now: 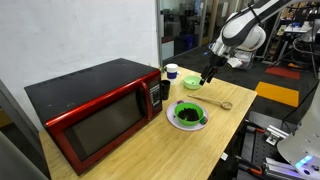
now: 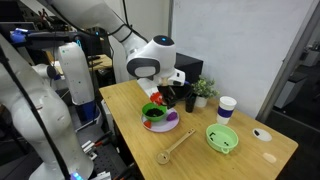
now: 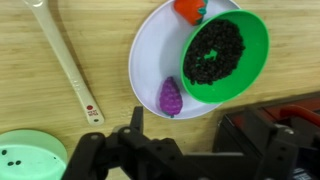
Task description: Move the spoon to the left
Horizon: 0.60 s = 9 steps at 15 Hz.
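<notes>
The pale wooden spoon [image 1: 213, 102] lies flat on the wooden table, beside the white plate [image 1: 176, 122] that carries a green bowl [image 1: 188, 113] of dark bits. In the wrist view the spoon [image 3: 65, 60] runs diagonally at upper left, left of the plate [image 3: 148, 55] and bowl [image 3: 225, 55]. It also shows in an exterior view [image 2: 178, 146], in front of the plate. My gripper [image 1: 207, 75] hangs above the table, behind the plate and apart from the spoon. Its fingers [image 3: 205, 128] are open and hold nothing.
A red microwave [image 1: 95, 115] stands beside the plate. A strawberry [image 3: 190, 9] and a purple grape toy [image 3: 170, 97] lie on the plate. A green dish [image 2: 222, 138], a paper cup [image 2: 226, 108] and a small plant [image 2: 203, 90] stand nearby.
</notes>
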Each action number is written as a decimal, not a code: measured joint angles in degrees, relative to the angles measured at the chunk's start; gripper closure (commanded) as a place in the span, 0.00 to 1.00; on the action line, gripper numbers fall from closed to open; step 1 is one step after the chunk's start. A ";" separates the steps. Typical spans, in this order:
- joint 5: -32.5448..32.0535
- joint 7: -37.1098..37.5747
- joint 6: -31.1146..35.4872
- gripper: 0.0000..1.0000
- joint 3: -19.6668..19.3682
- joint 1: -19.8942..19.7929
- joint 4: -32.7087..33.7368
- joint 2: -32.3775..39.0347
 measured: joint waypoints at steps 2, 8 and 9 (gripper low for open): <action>0.32 -4.61 -0.04 0.00 -1.62 -0.95 1.23 3.64; -0.32 -10.67 1.61 0.00 0.01 -6.50 5.33 16.87; -0.84 -10.87 2.58 0.00 0.91 -7.72 6.06 18.99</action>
